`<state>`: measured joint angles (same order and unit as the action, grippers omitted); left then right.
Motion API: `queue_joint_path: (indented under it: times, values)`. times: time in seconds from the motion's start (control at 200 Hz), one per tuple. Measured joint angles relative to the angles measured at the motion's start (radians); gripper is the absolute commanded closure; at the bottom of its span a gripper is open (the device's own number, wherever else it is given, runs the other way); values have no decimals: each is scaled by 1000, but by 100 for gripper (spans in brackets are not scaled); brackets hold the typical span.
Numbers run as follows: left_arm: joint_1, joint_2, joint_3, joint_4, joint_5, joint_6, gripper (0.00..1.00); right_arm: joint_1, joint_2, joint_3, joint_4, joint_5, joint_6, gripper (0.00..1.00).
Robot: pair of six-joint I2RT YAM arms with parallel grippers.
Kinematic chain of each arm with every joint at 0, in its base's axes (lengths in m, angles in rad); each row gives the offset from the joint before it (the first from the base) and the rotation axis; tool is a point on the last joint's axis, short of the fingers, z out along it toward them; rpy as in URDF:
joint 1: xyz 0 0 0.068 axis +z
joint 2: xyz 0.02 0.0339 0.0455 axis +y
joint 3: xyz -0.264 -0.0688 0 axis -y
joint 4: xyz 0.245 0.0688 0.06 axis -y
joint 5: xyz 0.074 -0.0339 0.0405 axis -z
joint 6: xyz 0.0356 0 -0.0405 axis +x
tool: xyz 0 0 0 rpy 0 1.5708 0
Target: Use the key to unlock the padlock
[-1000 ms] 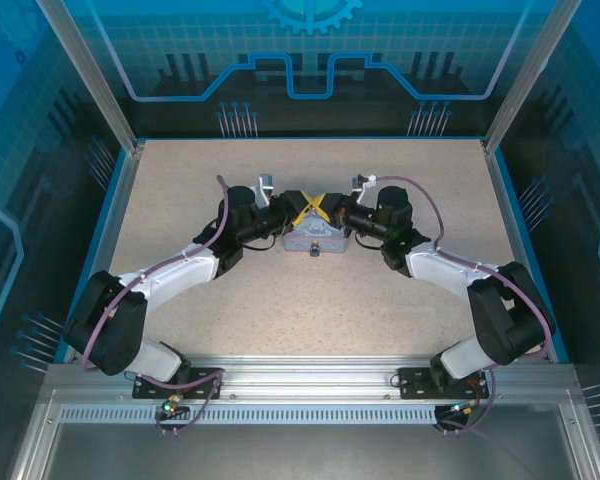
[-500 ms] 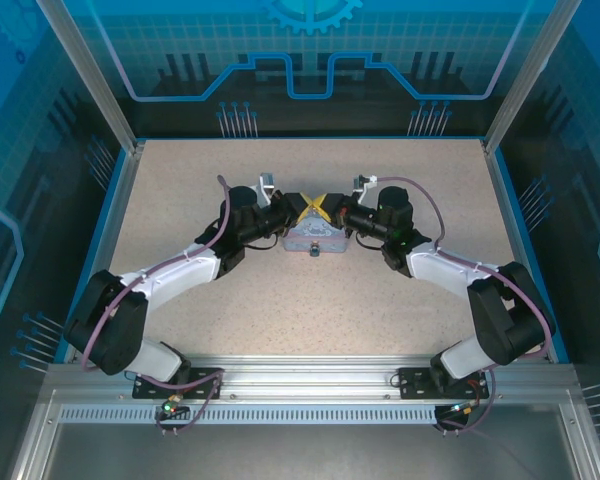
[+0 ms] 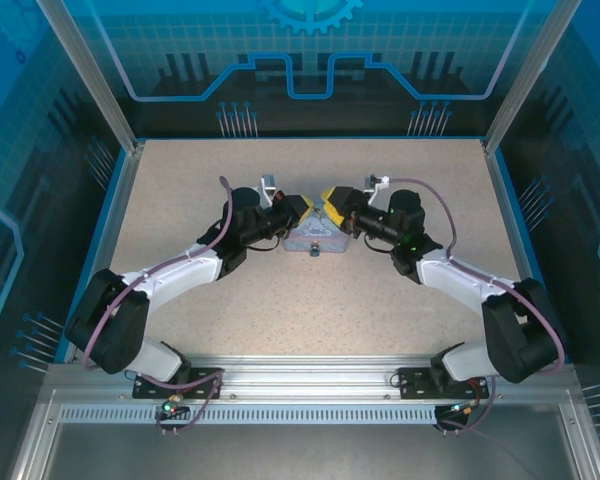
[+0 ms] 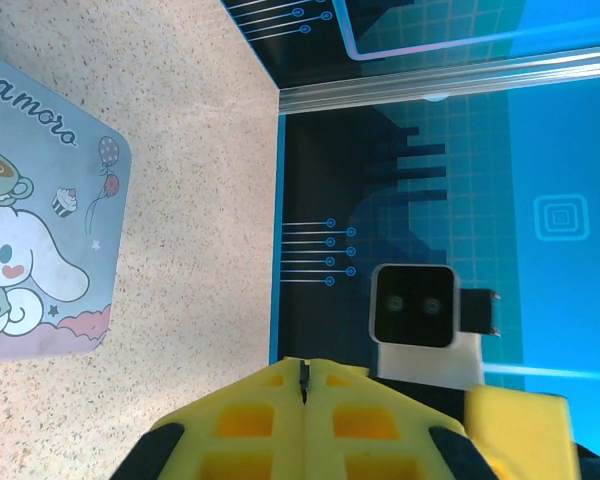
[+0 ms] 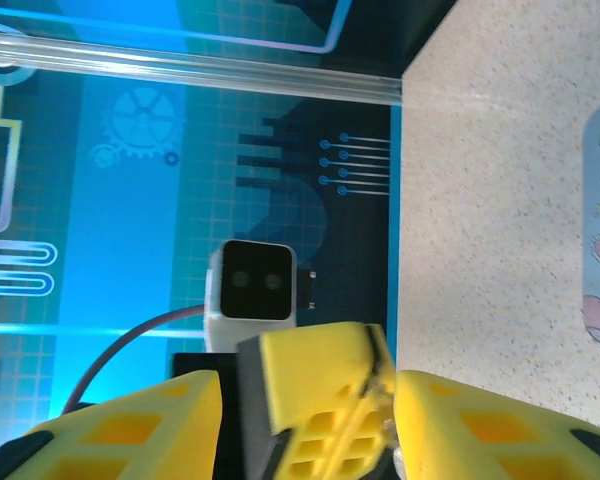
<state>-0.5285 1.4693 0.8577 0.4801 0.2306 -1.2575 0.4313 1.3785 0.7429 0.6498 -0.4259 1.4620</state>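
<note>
Yellow pads of the left gripper (image 3: 298, 207) press together on a dark sliver, seemingly the key (image 4: 303, 372), lifted clear for aiming. The right gripper (image 3: 332, 203) gapes wide beside it. At the top view's centre, the padlock (image 3: 315, 251) sits against the tin (image 3: 302, 238), at its lower edge.

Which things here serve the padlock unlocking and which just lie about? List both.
Job: tiny dark metal padlock; left gripper, shut; right gripper, open.
Lying about: light blue rectangular cartoon-print tin, padlock at its near edge.
</note>
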Motion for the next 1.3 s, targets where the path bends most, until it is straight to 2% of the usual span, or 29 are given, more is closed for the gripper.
queue_joint_path:
  times: [0.4,0.95,1.301]
  values:
    - [-13,0,0,0,-47,0,100,26,2,0,-6,49,-32,57]
    - [-19,0,0,-1,-77,0,100,49,60,0,11,77,-53,60]
    - [-32,-7,0,-4,-131,0,100,61,71,-31,71,79,-29,69]
